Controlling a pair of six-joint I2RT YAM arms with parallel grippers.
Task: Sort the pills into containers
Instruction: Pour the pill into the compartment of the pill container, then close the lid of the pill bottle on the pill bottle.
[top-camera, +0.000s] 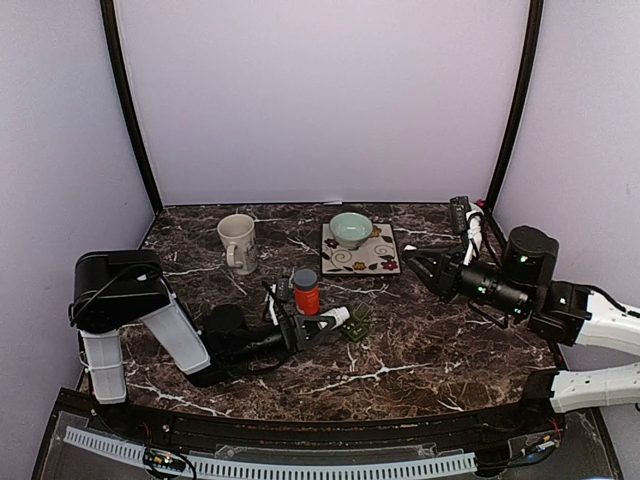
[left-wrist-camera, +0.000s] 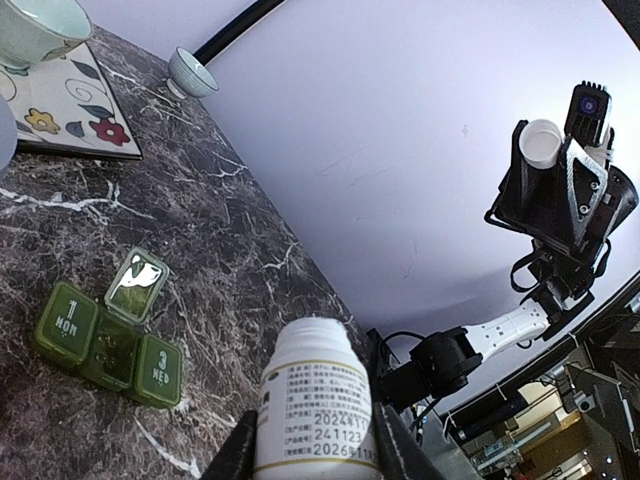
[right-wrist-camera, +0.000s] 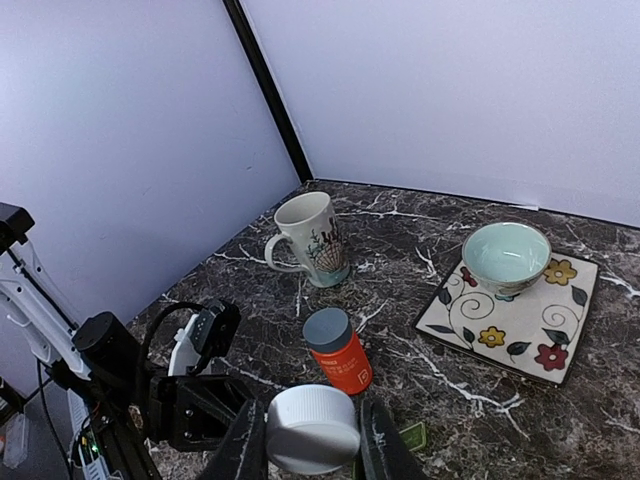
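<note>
My left gripper (left-wrist-camera: 316, 432) is shut on a white pill bottle (left-wrist-camera: 316, 395) with no cap on, its mouth pointing toward the containers. In the top view this bottle (top-camera: 336, 317) lies nearly level, just left of the containers (top-camera: 358, 325). They are a dark green pill-box strip (left-wrist-camera: 105, 338) on the marble; its middle lid stands open and the outer two are closed. My right gripper (right-wrist-camera: 312, 425) is shut on the white cap (right-wrist-camera: 312, 430) and hangs above the table at the right (top-camera: 418, 264). No pills show.
An orange bottle (top-camera: 306, 291) with a grey cap stands just behind the left gripper. A beige mug (top-camera: 238, 243) stands at the back left. A pale green bowl (top-camera: 350, 229) rests on a flowered square tile (top-camera: 378, 258). A small cup (left-wrist-camera: 190, 72) sits by the back wall.
</note>
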